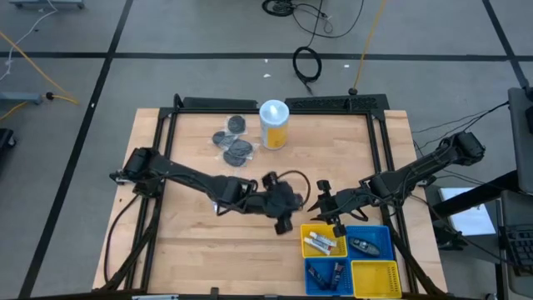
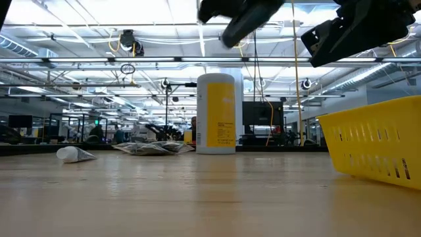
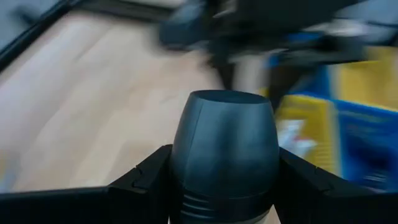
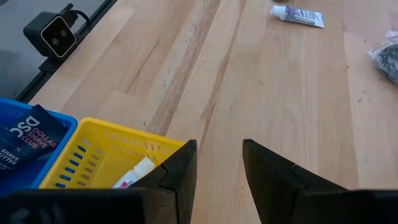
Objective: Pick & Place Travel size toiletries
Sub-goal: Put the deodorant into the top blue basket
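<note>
My left gripper [image 1: 283, 212] hangs over the table's middle, just left of the bins, shut on a small dark grey bottle [image 3: 224, 149]. In the low view this gripper [image 2: 240, 23] shows high above the table. My right gripper [image 4: 219, 165] stands open above the yellow bin [image 1: 323, 240], nothing between its fingers. That bin holds white tubes [image 1: 321, 243]. One more white tube [image 4: 297, 15] lies flat on the wood, also in the low view [image 2: 74, 154]. Grey packets [image 1: 233, 143] lie at the back next to the canister. My left gripper pinches the dark bottle between its two fingers [image 3: 140, 183], one on each side of its lower, ribbed part [image 3: 221, 205]. The bottle's broad flat end [image 3: 225, 99] sticks out past the fingertips. It is lifted clear of the table.
A tall yellow-and-white canister [image 1: 274, 123] stands at the back middle. Beside the yellow bin are a blue bin [image 1: 369, 242] with a grey item, a blue bin [image 1: 326, 273] with dark sachets and a second yellow bin [image 1: 376, 277]. A black frame [image 1: 166, 125] rims the table.
</note>
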Robot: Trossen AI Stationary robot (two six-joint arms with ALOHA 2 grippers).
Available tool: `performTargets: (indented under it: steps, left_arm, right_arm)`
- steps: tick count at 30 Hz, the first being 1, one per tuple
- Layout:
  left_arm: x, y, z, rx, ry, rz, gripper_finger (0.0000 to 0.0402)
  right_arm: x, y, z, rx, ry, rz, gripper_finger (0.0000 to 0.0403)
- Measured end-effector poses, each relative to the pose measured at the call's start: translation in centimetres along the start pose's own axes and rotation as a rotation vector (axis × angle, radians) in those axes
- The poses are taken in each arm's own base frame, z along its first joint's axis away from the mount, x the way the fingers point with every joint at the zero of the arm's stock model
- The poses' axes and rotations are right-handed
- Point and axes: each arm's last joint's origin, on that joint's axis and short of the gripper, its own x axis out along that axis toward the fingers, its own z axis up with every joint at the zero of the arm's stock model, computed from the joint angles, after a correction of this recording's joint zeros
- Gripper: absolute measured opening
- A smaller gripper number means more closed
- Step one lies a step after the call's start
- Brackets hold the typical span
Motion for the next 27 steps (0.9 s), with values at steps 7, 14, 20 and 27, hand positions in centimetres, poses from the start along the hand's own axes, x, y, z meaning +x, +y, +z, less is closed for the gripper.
performTargets:
  steps: [7, 14, 20, 27]
  left_arm:
    - [-0.9, -2.7, 1.4, 0.155, -0.16, -0.298, 0.02]
    - [-1.5, -4.0, 2.1, 0.272, -0.277, -0.488, 0.02]
    - [-1.7, -4.6, 2.5, 0.385, -0.382, -0.657, 0.02]
    - [-1.4, -4.5, 1.9, 0.459, -0.488, -0.754, 0.02]
  right_arm:
    - [-0.1, 0.5, 0.1, -0.007, -0.009, 0.02, 0.0125]
    - [-0.2, 1.7, 0.7, -0.021, -0.081, 0.066, 0.0125]
    - [-0.5, 2.9, 1.2, -0.049, -0.146, 0.108, 0.0125]
    - [-0.8, 3.7, 1.8, -0.08, -0.216, 0.137, 0.0125]
